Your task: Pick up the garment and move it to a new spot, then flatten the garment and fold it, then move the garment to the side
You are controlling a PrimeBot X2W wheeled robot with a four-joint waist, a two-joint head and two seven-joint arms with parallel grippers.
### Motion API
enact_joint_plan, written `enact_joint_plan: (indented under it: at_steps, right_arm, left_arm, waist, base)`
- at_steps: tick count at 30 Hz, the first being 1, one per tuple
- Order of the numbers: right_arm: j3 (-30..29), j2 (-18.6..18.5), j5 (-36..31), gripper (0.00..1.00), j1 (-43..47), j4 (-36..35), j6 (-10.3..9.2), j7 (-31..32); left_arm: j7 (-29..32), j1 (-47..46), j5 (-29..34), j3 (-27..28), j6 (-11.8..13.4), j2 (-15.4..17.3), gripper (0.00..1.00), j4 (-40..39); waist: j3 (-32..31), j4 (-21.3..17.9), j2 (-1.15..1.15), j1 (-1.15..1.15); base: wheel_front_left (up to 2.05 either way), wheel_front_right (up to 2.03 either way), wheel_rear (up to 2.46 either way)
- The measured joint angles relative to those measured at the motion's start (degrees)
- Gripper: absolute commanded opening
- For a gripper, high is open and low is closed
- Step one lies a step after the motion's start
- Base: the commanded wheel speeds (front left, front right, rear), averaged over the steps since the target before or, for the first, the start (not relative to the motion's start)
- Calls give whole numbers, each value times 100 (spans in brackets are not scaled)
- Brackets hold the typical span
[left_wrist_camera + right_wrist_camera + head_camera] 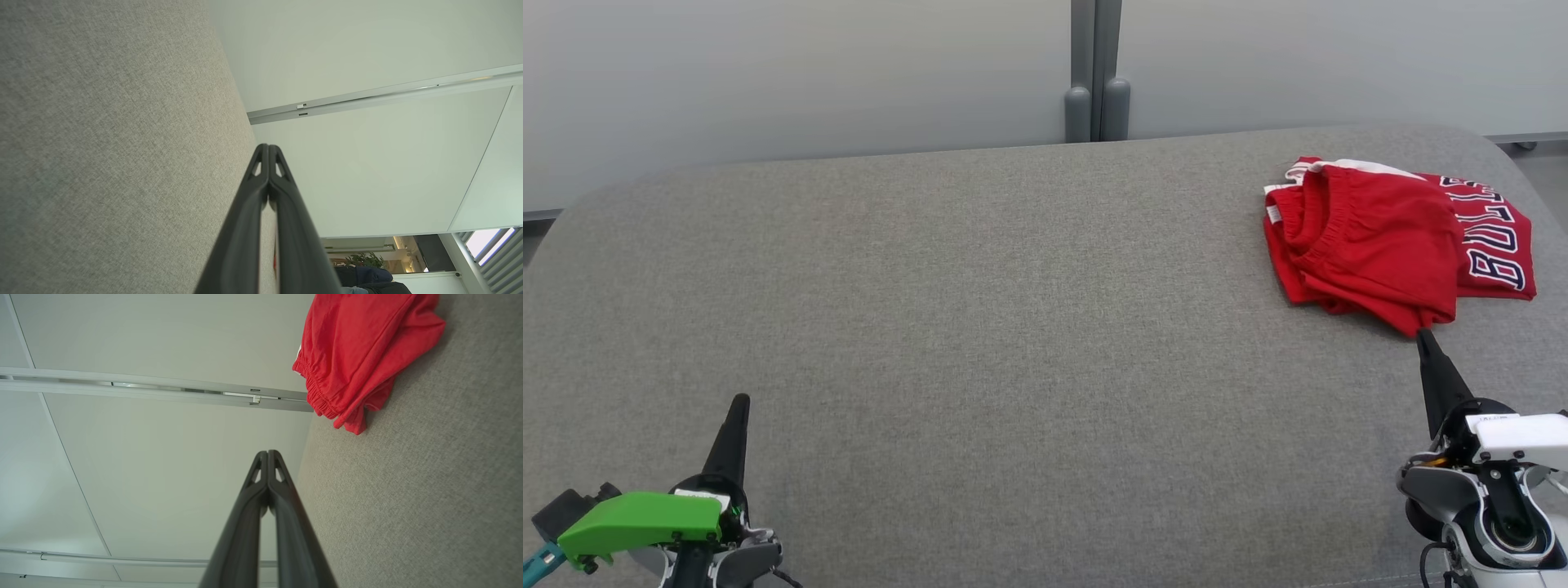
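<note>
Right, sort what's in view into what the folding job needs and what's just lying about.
For the job:
- red shorts, folded at the far right
- grey table top under them
- right gripper, shut, near the shorts
- left gripper, shut, well away

Just there:
- wall panels
- grey post
- plant

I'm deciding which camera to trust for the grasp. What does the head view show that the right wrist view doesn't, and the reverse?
Head view, of the two: white lettering on the red garment, the left gripper shut at lower left, and the garment's place at the far right of the grey surface.
Right wrist view, of the two: a low, close look at the gathered waistband and a pale wall rail.
Both: red garment, grey surface, and the right gripper, shut, near the garment's corner.
</note>
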Motion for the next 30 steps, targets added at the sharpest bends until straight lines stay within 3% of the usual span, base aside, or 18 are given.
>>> enact_joint_plan:
  at_steps: [12,30]
  right_arm:
    - [-224,204,626,0,-54,188,169,193]
    - [-248,227,632,0,-104,229,170,193]
  left_arm:
    - [172,-42,-536,204,-143,-80,0,124]
    - [189,-50,-536,209,-145,-93,0,193]
  waist:
    - [-17,17,0,0]
    - [-19,16,0,0]
  base:
    - [0,0,0]
    - [0,0,0]
